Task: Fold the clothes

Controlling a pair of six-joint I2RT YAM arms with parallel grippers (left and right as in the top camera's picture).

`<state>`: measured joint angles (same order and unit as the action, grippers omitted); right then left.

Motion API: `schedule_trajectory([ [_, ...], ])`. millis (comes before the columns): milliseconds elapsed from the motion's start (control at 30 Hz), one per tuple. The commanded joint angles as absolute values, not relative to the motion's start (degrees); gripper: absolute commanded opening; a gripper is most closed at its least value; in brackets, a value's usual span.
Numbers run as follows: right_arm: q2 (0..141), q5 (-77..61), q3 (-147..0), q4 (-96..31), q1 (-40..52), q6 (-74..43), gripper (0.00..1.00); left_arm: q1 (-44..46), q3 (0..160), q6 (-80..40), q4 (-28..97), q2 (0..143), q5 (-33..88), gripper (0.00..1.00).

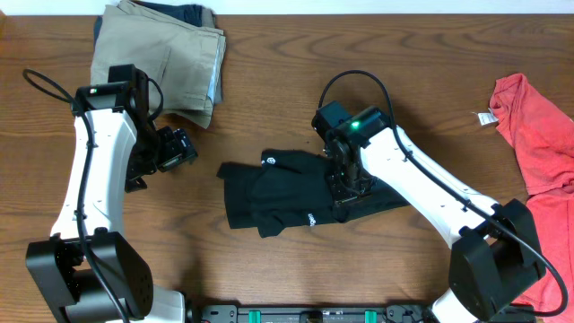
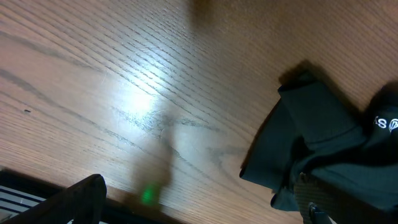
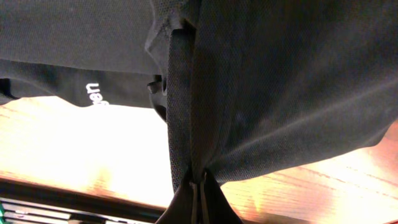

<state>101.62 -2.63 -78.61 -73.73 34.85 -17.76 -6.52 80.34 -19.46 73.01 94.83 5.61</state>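
The clothes (image 1: 287, 188), a black soft garment with small white logo marks, lie crumpled at the table's middle. My right gripper (image 1: 345, 190) is down on the garment's right part. In the right wrist view its fingers (image 3: 198, 198) are pressed together on a pinched fold of the black fabric (image 3: 261, 81), which rises taut from the wood. My left gripper (image 1: 178, 149) hovers over bare wood left of the garment, open, nothing between its fingers. The left wrist view shows two dark fingertips (image 2: 81, 198) and the garment's left corner (image 2: 317, 143) at the right.
Khaki-tan trousers (image 1: 175, 49) lie folded at the back left, just behind my left arm. A red shirt (image 1: 538, 135) with a white tag hangs over the right edge. The table's front edge runs below the garment.
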Motion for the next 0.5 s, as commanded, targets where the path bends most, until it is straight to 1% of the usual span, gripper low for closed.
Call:
schedule_trajectory([
  [0,101.9,-3.7,-77.1,-73.5,36.1,-17.1,0.01,-6.4,80.0,-18.7,73.1,95.1,5.5,0.98],
  [333,101.9,-7.6,-70.0,-65.9,36.2,-17.1,0.01,-6.4,80.0,-18.5,73.0,95.1,5.5,0.98],
  [467,101.9,-8.0,-69.6,-65.0,36.2,-17.0,0.11,-6.4,80.0,-18.5,73.0,95.1,5.5,0.98],
])
